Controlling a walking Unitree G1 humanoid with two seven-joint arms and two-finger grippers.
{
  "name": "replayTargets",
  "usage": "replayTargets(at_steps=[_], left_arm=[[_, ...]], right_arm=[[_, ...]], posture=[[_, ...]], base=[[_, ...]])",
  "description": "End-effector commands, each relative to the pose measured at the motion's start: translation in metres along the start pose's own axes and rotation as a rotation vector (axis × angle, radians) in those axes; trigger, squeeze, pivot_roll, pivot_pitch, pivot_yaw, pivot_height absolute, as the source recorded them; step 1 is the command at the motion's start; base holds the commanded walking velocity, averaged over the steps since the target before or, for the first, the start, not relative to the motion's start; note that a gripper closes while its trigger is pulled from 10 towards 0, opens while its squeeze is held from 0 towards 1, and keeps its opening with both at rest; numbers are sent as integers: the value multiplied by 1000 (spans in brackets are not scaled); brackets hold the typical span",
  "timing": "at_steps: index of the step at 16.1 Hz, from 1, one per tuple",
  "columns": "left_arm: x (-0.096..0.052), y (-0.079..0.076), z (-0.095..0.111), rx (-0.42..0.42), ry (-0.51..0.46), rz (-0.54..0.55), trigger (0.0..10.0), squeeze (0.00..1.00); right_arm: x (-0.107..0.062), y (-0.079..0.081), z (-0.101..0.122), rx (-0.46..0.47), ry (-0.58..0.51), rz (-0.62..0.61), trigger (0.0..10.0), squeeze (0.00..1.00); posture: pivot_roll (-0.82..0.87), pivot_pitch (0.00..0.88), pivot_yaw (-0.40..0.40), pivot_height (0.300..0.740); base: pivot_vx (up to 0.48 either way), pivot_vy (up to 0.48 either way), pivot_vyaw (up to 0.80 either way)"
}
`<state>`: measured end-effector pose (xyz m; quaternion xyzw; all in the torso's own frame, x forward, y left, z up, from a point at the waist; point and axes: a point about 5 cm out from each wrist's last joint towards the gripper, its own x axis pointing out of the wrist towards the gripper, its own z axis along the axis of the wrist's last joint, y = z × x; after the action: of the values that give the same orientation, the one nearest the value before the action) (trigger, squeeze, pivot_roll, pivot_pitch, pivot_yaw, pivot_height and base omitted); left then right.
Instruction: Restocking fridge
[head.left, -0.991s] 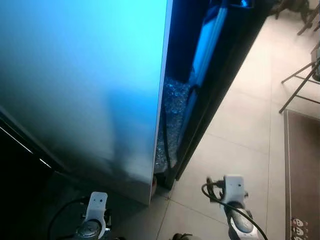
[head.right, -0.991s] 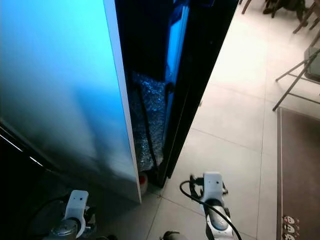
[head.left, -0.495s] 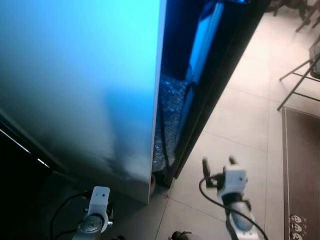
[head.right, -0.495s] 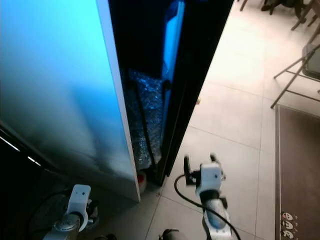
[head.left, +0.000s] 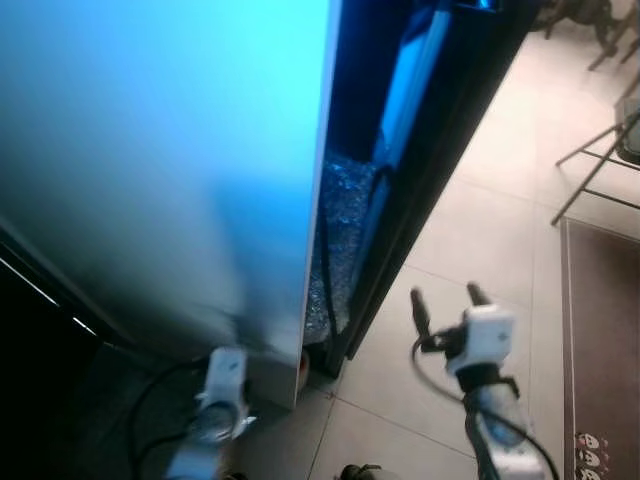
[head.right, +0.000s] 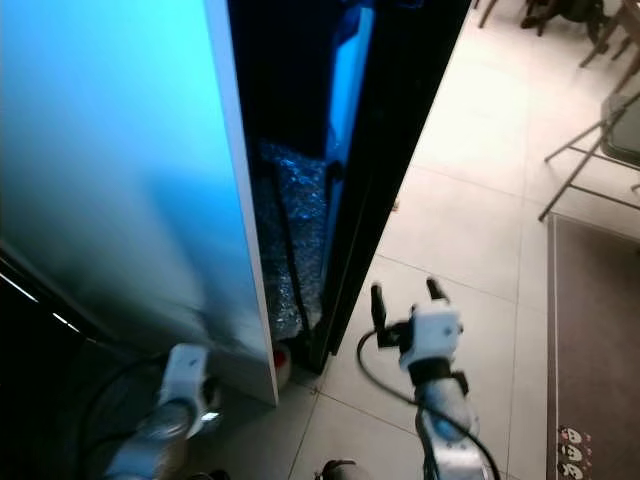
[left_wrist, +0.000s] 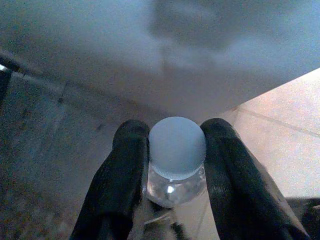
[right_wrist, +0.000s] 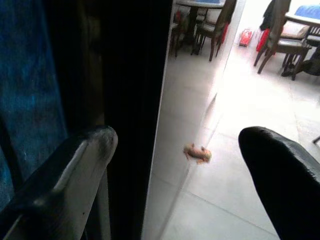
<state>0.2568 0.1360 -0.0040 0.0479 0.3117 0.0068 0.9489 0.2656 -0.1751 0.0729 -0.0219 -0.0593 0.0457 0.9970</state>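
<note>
Left claw (left_wrist: 172, 165) clamped on a clear bottle (left_wrist: 175, 175), fingers either side of its pale blue cap (left_wrist: 177, 145); arm low, near the bottom corner of the fridge door (head.left: 160, 150). Door stands ajar, glowing blue; dark fridge interior (head.right: 290, 120) beside it, crinkled plastic (head.right: 290, 240) visible low inside. Right claw (head.right: 405, 297) spread wide, empty, raised above the tiled floor (head.right: 470, 190) just beside the fridge's dark edge. Dark rug (head.right: 595, 340) and chair legs (head.right: 580, 160) off to the right.
</note>
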Motion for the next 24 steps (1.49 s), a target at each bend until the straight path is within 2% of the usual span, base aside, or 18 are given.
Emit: replayTargets(at_steps=[1,2,4,6,8,14,17,22,24], left_arm=[[-3,-6,-2,23,28,9,10000,0],[-5,-15,5,21,26,7,10000,0],[-7,-20,13,17,24,8,10000,0],[-7,-2,0,20,54,23,10000,0],[-9,0,0,22,66,30,10000,0],[-14,5,-3,23,93,65,10000,0],[-15,4,-2,21,104,76,10000,0],[-13,0,2,16,105,77,10000,0],[-12,-1,3,14,99,75,10000,0]], right_arm=[[-1,1,2,24,13,32,10000,439],[4,5,4,25,22,101,10000,0],[9,8,5,65,38,145,10000,0],[18,9,5,89,84,246,10000,0],[23,7,5,85,103,281,10000,0],[40,-2,3,71,142,312,10000,0],[49,1,5,58,135,366,10000,0],[60,-4,7,49,135,364,10000,0],[70,-9,13,34,119,335,10000,0]], posture=[[-139,163,-69,740],[-135,165,-69,740],[-133,165,-70,740],[-130,168,-67,740],[-132,170,-64,740],[-123,176,-64,740],[-116,177,-68,740],[-114,175,-70,740],[-113,171,-70,740]], base=[[0,0,0],[0,0,0],[0,0,0],[0,0,0],[0,0,0],[0,0,0],[0,0,0],[0,0,0],[0,0,0]])
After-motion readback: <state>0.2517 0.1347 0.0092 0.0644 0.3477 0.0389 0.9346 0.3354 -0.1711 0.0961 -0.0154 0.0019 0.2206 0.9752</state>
